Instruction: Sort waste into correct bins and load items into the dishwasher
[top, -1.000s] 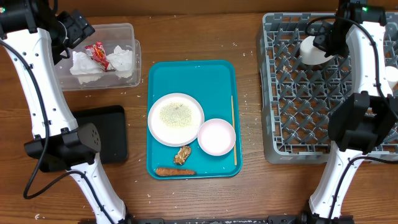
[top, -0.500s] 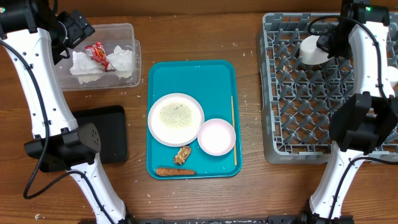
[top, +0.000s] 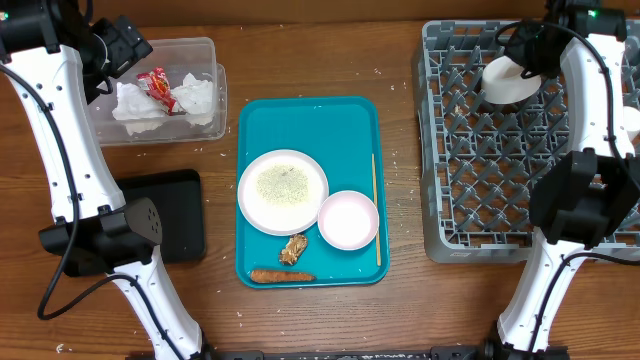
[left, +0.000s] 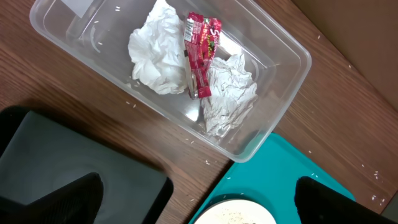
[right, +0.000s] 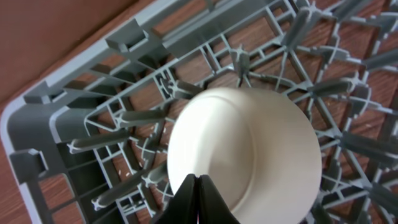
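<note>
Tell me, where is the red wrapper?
Overhead, the red wrapper lies in the clear tub at the far left, between two white napkins.

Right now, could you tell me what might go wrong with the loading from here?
The right gripper is pushing the bowl with shut, empty jaws on the rack pegs, so it may slip or end up tilted. The big plate has rice on it, which could end up in the rack if loaded unscraped.

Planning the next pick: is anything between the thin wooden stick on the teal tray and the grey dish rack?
Nothing visible: between the wooden stick and the dish rack lie only the teal tray's rim and crumb-flecked tabletop.
</note>
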